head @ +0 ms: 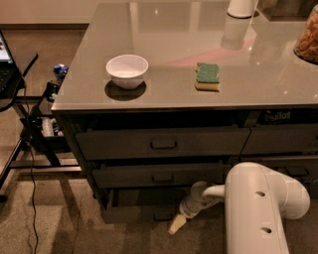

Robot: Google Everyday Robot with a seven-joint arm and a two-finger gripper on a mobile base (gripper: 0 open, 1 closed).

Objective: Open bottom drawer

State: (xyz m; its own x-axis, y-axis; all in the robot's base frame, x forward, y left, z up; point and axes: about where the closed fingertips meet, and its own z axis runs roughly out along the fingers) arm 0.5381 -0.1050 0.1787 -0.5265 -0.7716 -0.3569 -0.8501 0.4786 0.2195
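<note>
The bottom drawer (131, 214) is the slim dark front lowest in the wide column, close to the floor. Its small dark handle (163, 216) sits at its centre. A dark band shows above the front, under the middle drawer (149, 176). My gripper (175, 226) hangs low in front of the drawer, just right of and below the handle, its cream tip pointing down-left towards the floor. The white arm (258, 208) reaches in from the lower right and hides the drawer's right end. I cannot tell whether the gripper touches the handle.
The top drawer (163, 144) is shut. On the grey countertop (169, 30) stand a white bowl (127, 70), a green sponge (207, 76) and a white cup (242, 7). A black stand with cables (30, 129) is at the left. Narrower drawers (283, 139) are at the right.
</note>
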